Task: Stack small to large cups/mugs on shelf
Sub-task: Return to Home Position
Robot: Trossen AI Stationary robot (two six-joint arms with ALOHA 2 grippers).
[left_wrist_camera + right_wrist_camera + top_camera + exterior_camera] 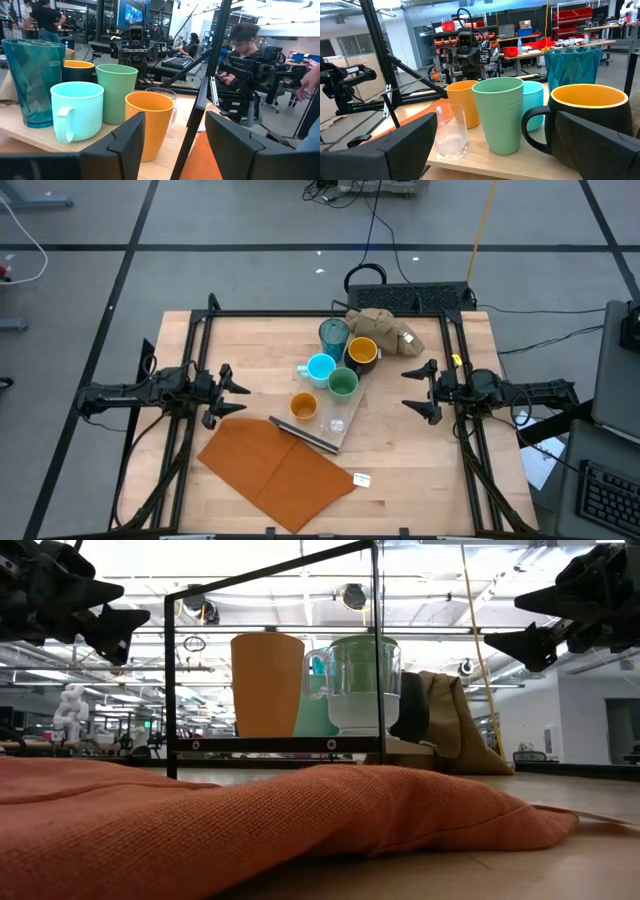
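Six cups stand upright on their bases on the pale wooden shelf (353, 408), which lies flat mid-table. They are the teal tumbler (334, 334), dark yellow-lined mug (362, 352), light blue mug (321, 368), green cup (343, 384), orange cup (304, 406) and clear glass (335, 423). My left gripper (244, 399) hovers left of the group, level and open, with nothing between its fingers. My right gripper (405, 388) hovers right of the group, level and wide open, also with nothing in it. Each wrist view looks across the cups at the other arm.
An orange-brown sheet (278, 468) lies at the near side, its edge by the shelf's dark strip (300, 434). A tan cloth lump (385, 330) sits behind the mugs. A small white tag (362, 479) lies near the sheet. Black frame bars (199, 360) border the table. People sit beyond the table (240, 55).
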